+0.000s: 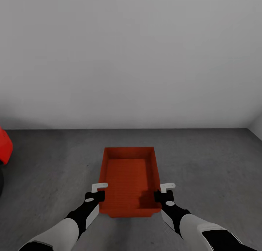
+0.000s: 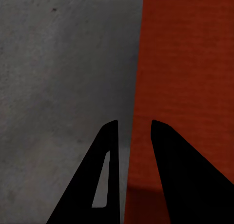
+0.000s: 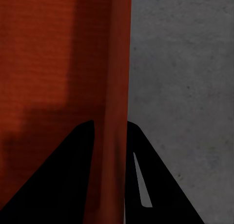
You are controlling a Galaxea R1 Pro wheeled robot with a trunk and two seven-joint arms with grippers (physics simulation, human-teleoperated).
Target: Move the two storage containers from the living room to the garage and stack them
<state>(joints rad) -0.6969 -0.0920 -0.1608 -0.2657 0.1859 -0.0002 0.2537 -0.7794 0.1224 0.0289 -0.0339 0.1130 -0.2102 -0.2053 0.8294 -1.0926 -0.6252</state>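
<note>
Two grippers, one storage container.
Left gripper and right gripper each clamp a side wall of the single storage container above grey floor.

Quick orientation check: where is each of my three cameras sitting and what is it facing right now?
Head view: on the head, looking down at the storage container on the concrete floor; both forearms, left gripper and right gripper show.
Left wrist view: along the left jaws, straddling the bin's left wall.
Right wrist view: along the right jaws, straddling its right wall.
Shared: all three show bin and floor.
</note>
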